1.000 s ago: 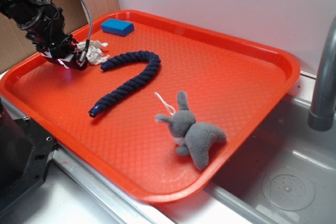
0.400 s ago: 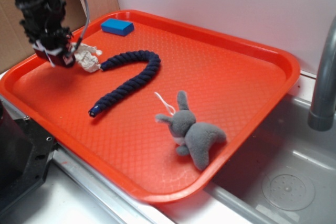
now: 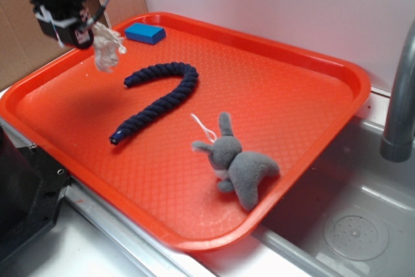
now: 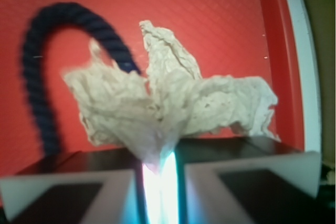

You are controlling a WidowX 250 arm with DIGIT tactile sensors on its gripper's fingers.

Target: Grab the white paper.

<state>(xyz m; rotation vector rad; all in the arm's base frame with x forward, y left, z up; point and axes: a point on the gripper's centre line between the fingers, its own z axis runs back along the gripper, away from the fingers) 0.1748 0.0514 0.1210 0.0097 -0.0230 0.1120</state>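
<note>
While the gripper hangs above the far-left corner of the orange tray, its jaws are pinched nearly shut on the white paper, w/ only a thin bright slit left between them in the wrist view. Paper wad is clear of the tray surface in the exterior view, dangling below and just right of the gripper tip, crumpled and irregular. Wrist view shows the same wad fanning out from the jaws in wrinkled flaps, its narrow end squeezed between the two dark fingers.

Dark blue rope lies on the tray in a hook shape, curved end toward the far side, straight tail running toward the near-left edge; it sits below and right of the hanging paper, not touching it. In the wrist view part of the rope arcs behind the paper on the left.

Blue block lies flat near the tray's far rim, just right of the gripper. Grey plush bunny lies on its side near the tray's near-right edge, well apart from the paper, w/ a thin white string loop by its ears. Tray rests over a metal sink; grey faucet pipe stands at the right edge. Brown cardboard behind the arm at left.
</note>
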